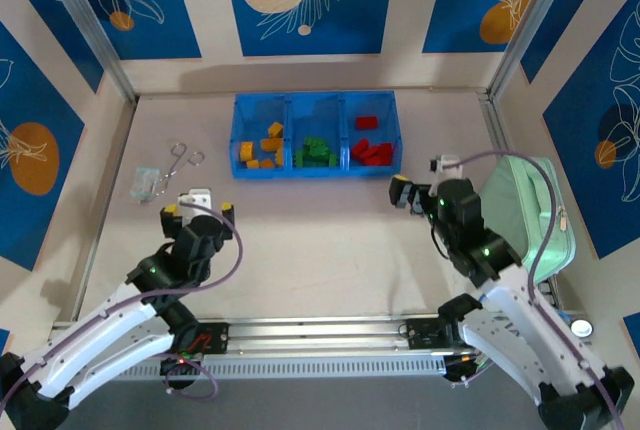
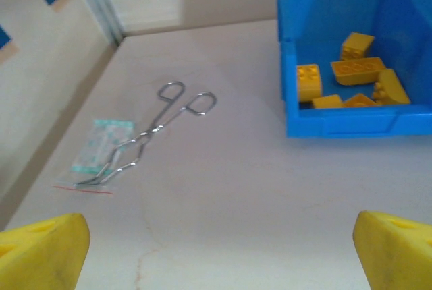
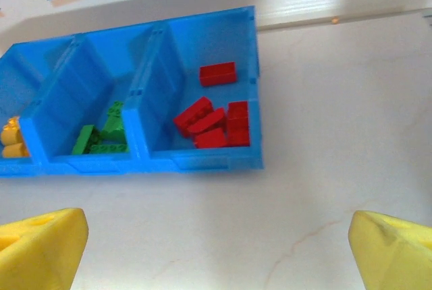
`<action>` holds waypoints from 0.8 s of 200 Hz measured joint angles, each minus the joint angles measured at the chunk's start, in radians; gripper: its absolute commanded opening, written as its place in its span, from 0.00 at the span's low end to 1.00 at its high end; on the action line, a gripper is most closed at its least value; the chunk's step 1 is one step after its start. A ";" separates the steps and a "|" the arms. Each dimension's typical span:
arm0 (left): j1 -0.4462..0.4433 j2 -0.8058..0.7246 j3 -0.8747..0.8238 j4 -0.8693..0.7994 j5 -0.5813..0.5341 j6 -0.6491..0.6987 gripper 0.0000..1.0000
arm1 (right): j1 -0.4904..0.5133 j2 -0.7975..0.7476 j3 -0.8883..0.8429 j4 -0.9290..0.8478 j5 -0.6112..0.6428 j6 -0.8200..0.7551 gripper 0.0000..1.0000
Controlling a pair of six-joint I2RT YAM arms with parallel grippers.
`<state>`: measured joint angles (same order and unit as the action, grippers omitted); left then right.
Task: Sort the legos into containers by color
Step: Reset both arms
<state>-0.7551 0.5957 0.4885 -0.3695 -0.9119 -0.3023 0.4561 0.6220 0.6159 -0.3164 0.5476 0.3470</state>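
The containers are three side-by-side compartments of one blue tray [image 1: 315, 174] at the back of the table. Yellow-orange legos [image 1: 262, 146] lie in the left compartment, green legos [image 1: 316, 152] in the middle, red legos [image 1: 372, 148] in the right. My left gripper [image 1: 200, 209] hovers open over bare table, near and left of the tray, nothing between its yellow fingertips [image 2: 42, 252]. My right gripper [image 1: 420, 179] stands open near the tray's right front corner, also holding nothing. The right wrist view looks onto the red legos [image 3: 214, 123] and green legos [image 3: 104, 133]; the left wrist view onto the yellow-orange legos [image 2: 351, 77].
Metal scissors [image 1: 183, 162] and a small clear packet [image 1: 147, 183] lie left of the tray; both also appear in the left wrist view, scissors [image 2: 162, 125] and packet [image 2: 100, 150]. A mint-green case [image 1: 530, 212] sits at the right edge. Aluminium posts mark the back corners.
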 measured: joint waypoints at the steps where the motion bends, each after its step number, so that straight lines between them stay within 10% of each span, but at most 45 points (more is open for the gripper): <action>1: 0.000 -0.002 -0.001 0.000 -0.002 0.000 1.00 | 0.000 -0.010 -0.012 0.000 0.001 0.000 0.99; 77: 0.000 -0.104 -0.127 0.058 -0.198 0.079 1.00 | 0.016 -0.553 -0.355 -0.077 0.161 0.013 0.99; 160: 0.000 -0.110 -0.345 0.399 -0.296 0.290 1.00 | 0.016 -0.443 -0.455 0.052 0.280 -0.079 0.99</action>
<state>-0.7547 0.4858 0.1436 0.0299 -1.2076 -0.0120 0.4725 0.1787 0.1608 -0.2646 0.8276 0.2684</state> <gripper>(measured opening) 0.998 0.992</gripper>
